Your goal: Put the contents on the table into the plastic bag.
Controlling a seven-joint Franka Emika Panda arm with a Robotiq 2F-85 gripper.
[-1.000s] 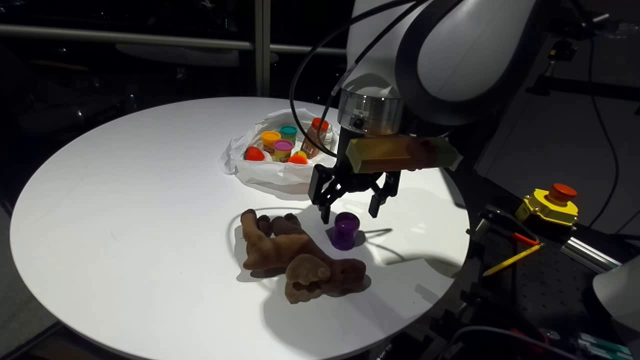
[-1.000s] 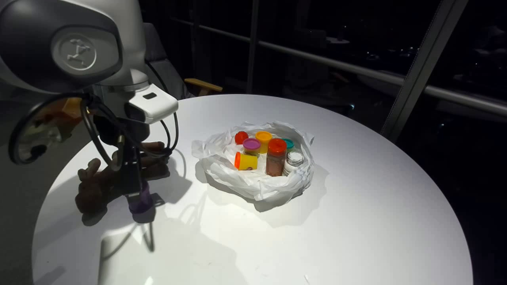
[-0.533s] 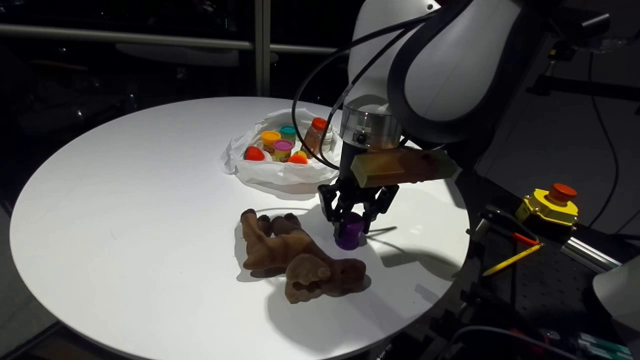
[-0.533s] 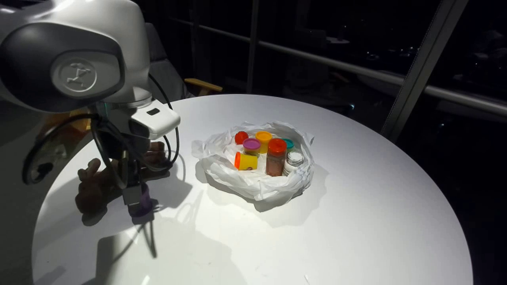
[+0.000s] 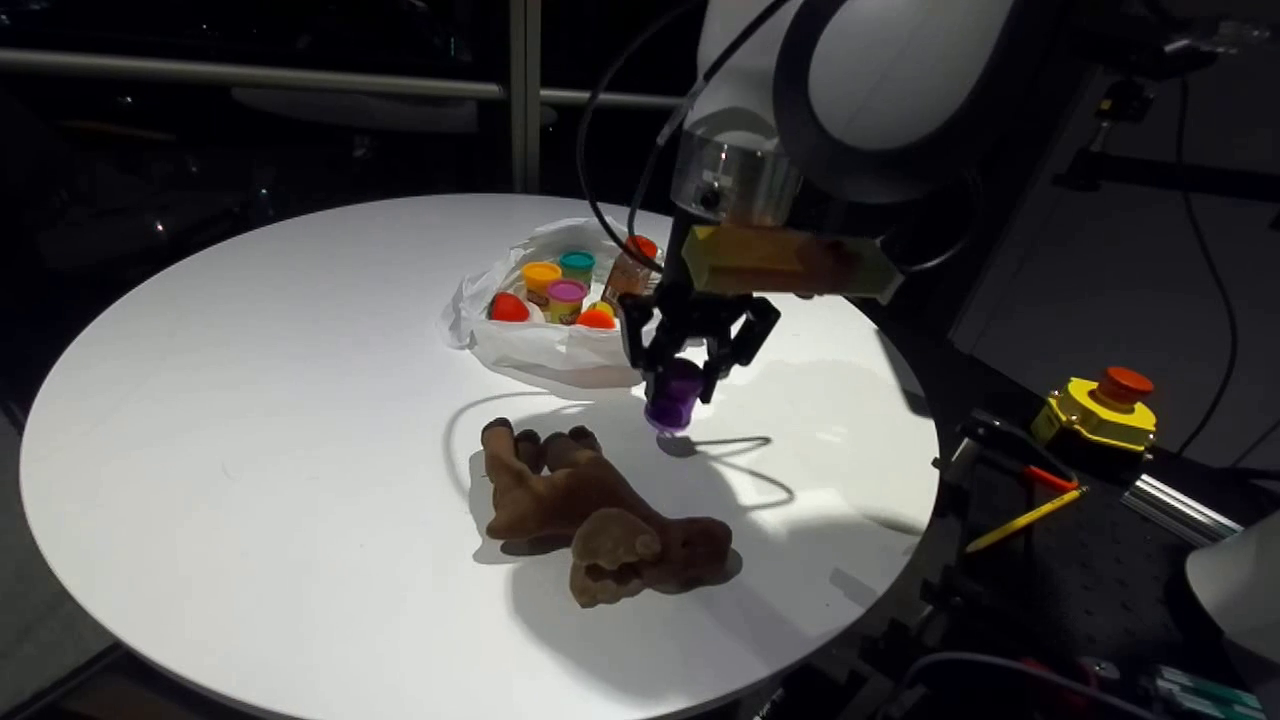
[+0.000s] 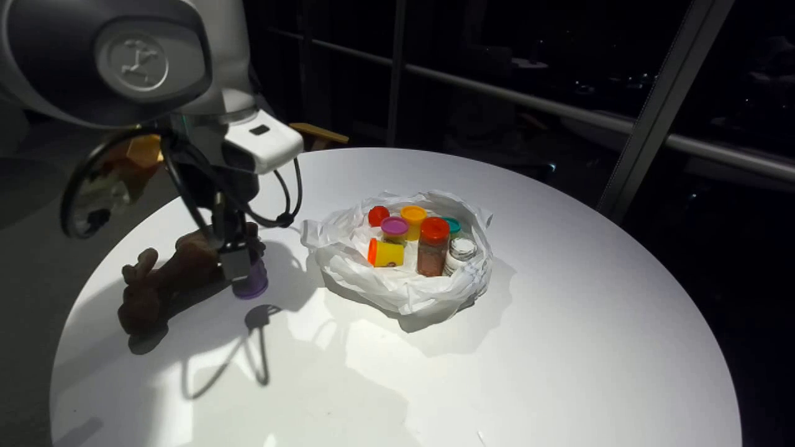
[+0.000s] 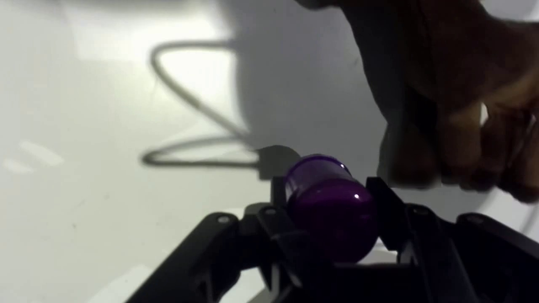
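Tubs (image 6: 390,254), bottle (image 6: 431,256), jar (image 6: 461,252) and red piece (image 6: 378,216) are in the bag (image 6: 372,288); the end effector (image 5: 681,388) grips the cup (image 5: 675,398) (off the surface (image 5: 300,420), unbagged); the toy (image 5: 570,502) is left too.

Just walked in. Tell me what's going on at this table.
A robot arm appears to be packing things into a plastic bag. Its gripper is closed on a purple cup, holding it just above the white table, near a brown plush toy that lies on the tabletop. The bag sits open with several coloured tubs and a red-capped bottle in it. The cup and the toy are not in yet.
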